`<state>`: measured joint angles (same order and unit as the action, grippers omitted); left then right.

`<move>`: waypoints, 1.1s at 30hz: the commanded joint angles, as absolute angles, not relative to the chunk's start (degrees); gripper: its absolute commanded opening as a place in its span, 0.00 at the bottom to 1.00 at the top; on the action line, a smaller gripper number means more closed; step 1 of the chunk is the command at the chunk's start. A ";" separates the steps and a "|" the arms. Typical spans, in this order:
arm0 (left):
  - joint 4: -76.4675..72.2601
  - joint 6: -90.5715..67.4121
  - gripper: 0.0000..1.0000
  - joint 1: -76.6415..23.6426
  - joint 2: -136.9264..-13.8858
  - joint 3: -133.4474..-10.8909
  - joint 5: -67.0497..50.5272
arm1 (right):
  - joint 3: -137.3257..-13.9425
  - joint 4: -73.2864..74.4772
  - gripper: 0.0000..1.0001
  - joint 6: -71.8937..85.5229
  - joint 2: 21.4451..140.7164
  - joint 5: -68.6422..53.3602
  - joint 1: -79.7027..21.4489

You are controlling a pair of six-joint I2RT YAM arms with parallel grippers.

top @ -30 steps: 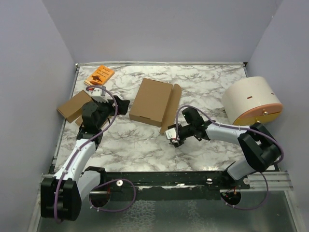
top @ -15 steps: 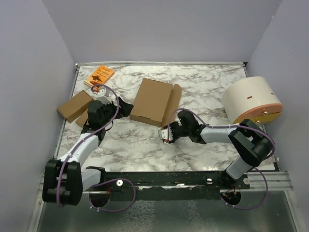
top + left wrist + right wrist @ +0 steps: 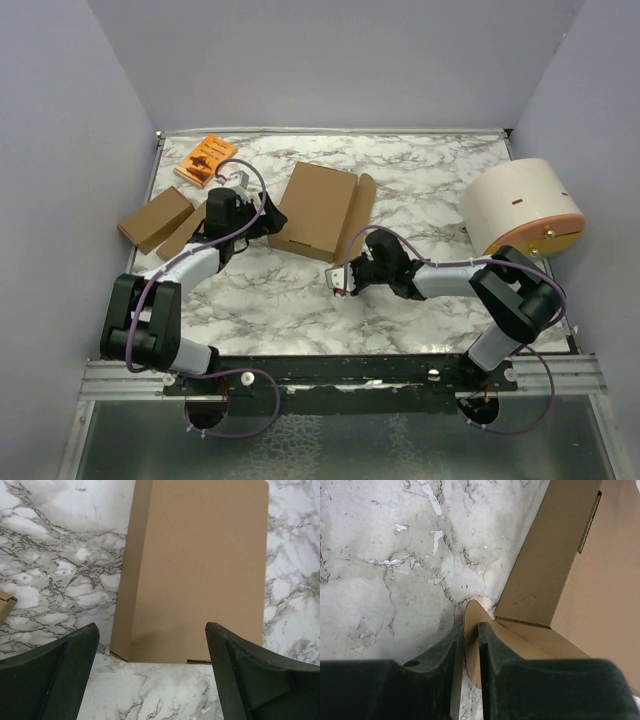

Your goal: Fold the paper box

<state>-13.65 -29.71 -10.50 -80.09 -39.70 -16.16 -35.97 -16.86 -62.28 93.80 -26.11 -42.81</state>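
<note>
right claw point(image 3: 471, 627), seen from its own wrist camera as two dark fingers, is clenched almost together on a thin rounded flap of the flat brown cardboard paper box point(image 3: 590, 580). the flap's edge sits in the narrow slot between the fingers, at the box's near corner. in the overhead view this claw lies low by the box's near right corner, with its arm reaching in from the right.

left claw point(image 3: 151, 630) is spread wide and grasps nothing. its two dark fingers frame one short end of the box, and whether they touch the cardboard cannot be told. in the overhead view it sits at the box's left near corner.

the paper box lies in the middle of the white and grey marble-patterned table point(image 3: 420, 175), a little toward the far side. its top panel is closed flat, and a long flap along its right side tilts upward.

a small orange book point(image 3: 206, 158) lies at the far left corner, well apart from the box. two smaller brown cardboard pieces point(image 3: 155, 218) rest near the left edge, beside the left arm. a large cream cylinder point(image 3: 520, 205) with a peach-coloured end lies on its side at the right edge.
</note>
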 commanded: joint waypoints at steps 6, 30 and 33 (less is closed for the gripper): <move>-11.34 -26.14 0.89 -12.42 -86.57 -44.04 -10.46 | -35.23 -20.67 0.06 -59.13 93.84 -23.44 -43.24; -8.11 -23.73 0.83 -13.56 -92.37 -46.93 -9.11 | -45.29 -4.33 0.04 -43.51 94.35 -27.25 -38.70; -7.84 -23.67 0.83 -13.66 -92.61 -47.15 -8.84 | -46.52 -1.10 0.04 -43.35 94.83 -28.51 -38.13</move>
